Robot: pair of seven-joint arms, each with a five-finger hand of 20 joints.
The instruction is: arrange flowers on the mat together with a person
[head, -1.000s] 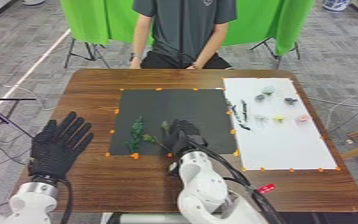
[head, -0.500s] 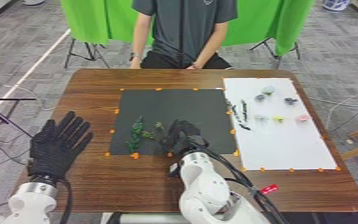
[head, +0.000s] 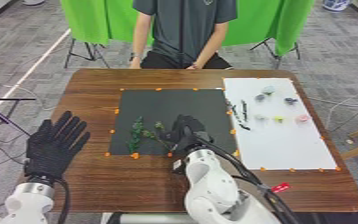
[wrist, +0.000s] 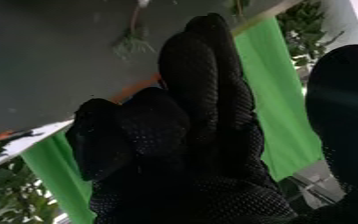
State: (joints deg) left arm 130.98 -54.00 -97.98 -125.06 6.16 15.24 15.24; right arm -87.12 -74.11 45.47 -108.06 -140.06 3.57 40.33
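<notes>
Place: a robotics lab, by its look
Robot: two white arms [head: 213, 186] at a brown table [head: 94, 92]
Tabletop: black mat [head: 180, 106] and white mat [head: 291, 142], both edged with bits of orange tape [head: 135, 156]
Backdrop: green cloth [head: 87, 22] hung behind the table, dark stand legs [head: 92, 51] below it
Floor: grey carpet [head: 331, 52], a long white line [head: 24, 76] across it
Wiring: thin cables [head: 350, 103] loose on the carpet at both sides
Left side: a black stand [head: 7, 99]
Homelier touches: a blue-and-white pot [head: 336, 4] beyond the cloth; leafy plants [wrist: 302, 27] in the right wrist view
</notes>
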